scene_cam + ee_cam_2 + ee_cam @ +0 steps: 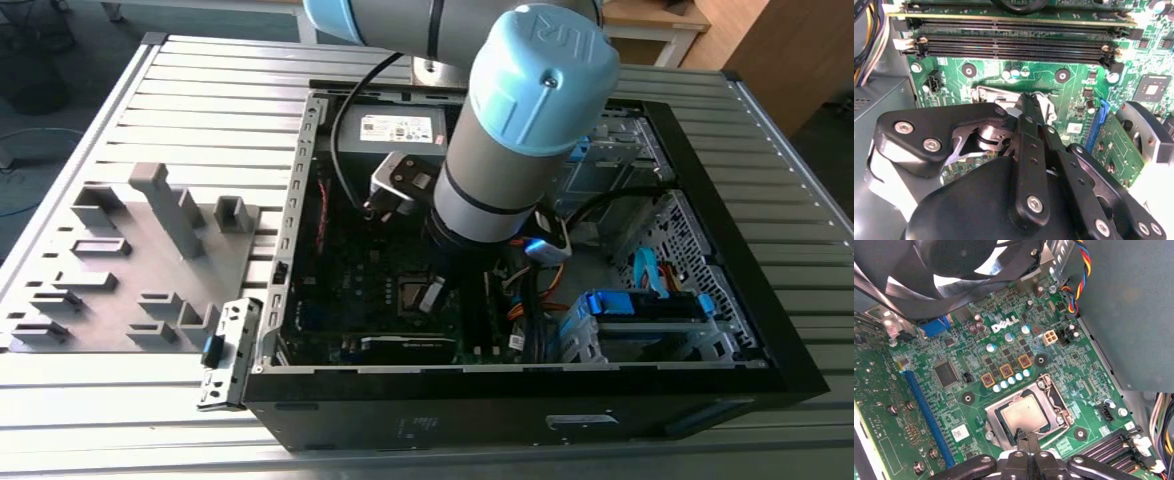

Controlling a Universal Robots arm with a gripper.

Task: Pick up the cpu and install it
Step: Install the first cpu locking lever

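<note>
The cpu [1023, 415] sits in the socket frame [1026, 416] on the motherboard [1004, 370] — memory slots [1014, 37] just beside the socket frame, fan [964, 270] beyond, gripper [1027, 439] directly over it.

Arm [514, 150] reaching straight down; gripper [1026, 439] fingers pressed together.

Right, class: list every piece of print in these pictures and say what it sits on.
On the motherboard, first wrist view: white brand logo, left unquoted.
On the arm's blue cap, exterior view: raised brand mark, left unquoted.
On the grey box's white label, exterior view: too small to read.
</note>
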